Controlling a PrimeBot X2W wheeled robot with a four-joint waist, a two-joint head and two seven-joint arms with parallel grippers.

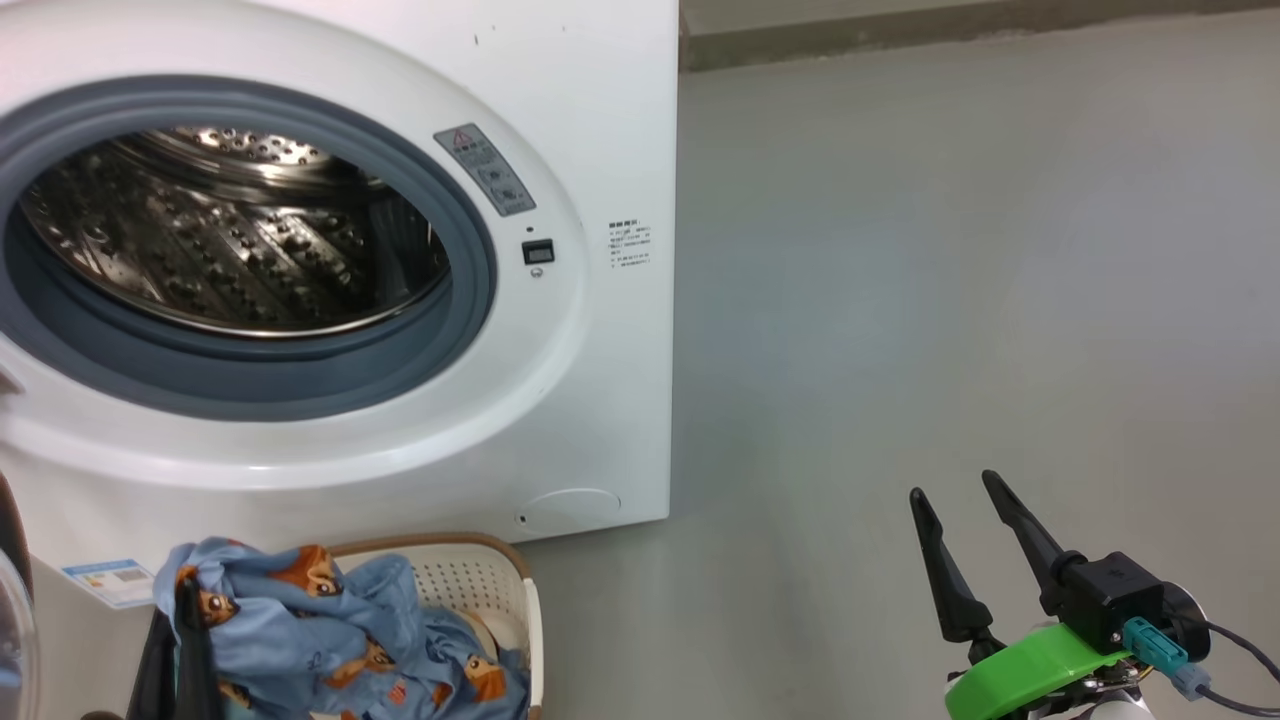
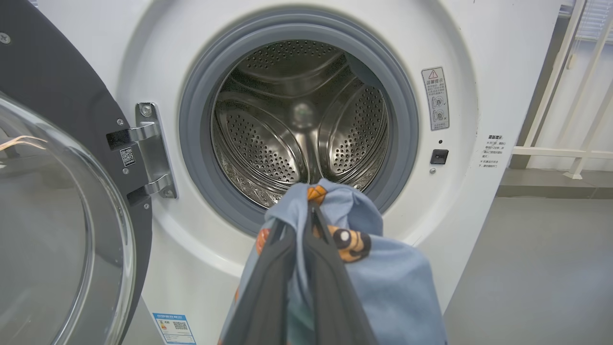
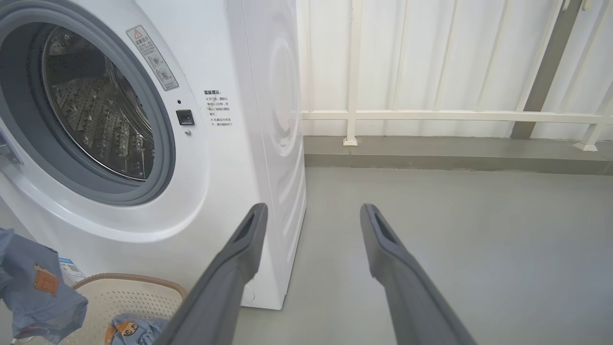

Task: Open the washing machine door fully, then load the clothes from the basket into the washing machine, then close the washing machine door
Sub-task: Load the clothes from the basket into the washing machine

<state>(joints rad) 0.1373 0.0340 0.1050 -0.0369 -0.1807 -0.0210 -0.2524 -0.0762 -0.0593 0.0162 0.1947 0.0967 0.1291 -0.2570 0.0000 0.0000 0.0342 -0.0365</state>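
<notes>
Left tool (image 2: 299, 219) is pinching the clothes (image 2: 383, 273), fingers pressed together on blue fabric, holding it up just before the washing machine (image 1: 600, 120) opening. The rest is lying in the basket (image 1: 470, 575) at the machine's foot. The washing machine door (image 2: 48, 215) is standing open to the left. Right tool (image 1: 955, 485) is hovering spread and empty above the floor.

Lt blue clothes (image 1: 300, 620) w/ orange-brown figures; cream perforated basket (image 1: 468, 583); white washing machine (image 1: 620, 400).
</notes>
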